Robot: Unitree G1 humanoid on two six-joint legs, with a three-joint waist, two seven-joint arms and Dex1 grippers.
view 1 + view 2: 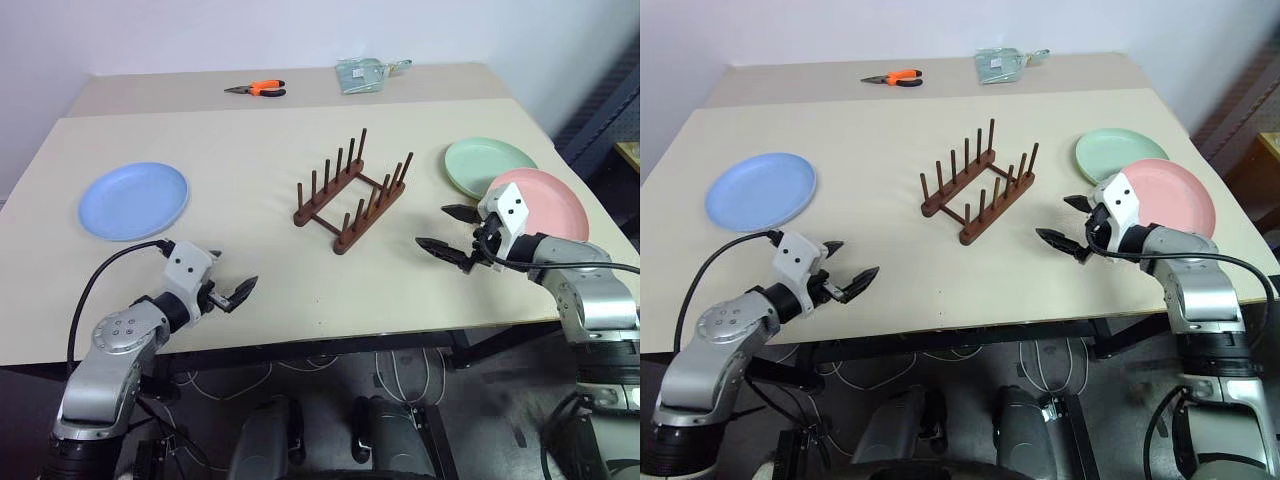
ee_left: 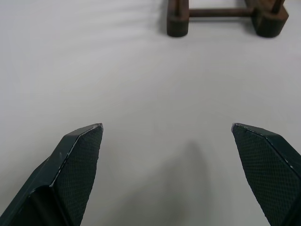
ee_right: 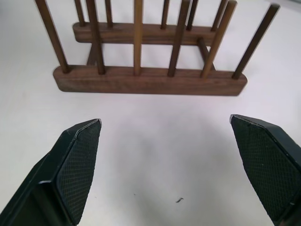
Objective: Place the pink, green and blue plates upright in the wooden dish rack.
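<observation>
The wooden dish rack (image 1: 352, 195) stands with nothing in it at the middle of the table, its pegs upright. Far left, the blue plate (image 1: 133, 200) lies flat. At the right, the green plate (image 1: 488, 165) lies flat with the pink plate (image 1: 548, 205) just in front, their rims overlapping. My left gripper (image 1: 232, 272) hovers open over the front left of the table, below the blue plate, holding nothing. My right gripper (image 1: 432, 226) is open and holding nothing between the rack and the pink plate, pointing at the rack (image 3: 150, 80). The rack's end (image 2: 178, 23) lies ahead of the left gripper (image 2: 167, 127).
Orange-handled pliers (image 1: 257, 89) and a pale green packet (image 1: 362, 75) lie on the far table section. The tan table (image 1: 250, 130) has bare surface between the rack and each plate. Its front edge runs nearer to me than both grippers.
</observation>
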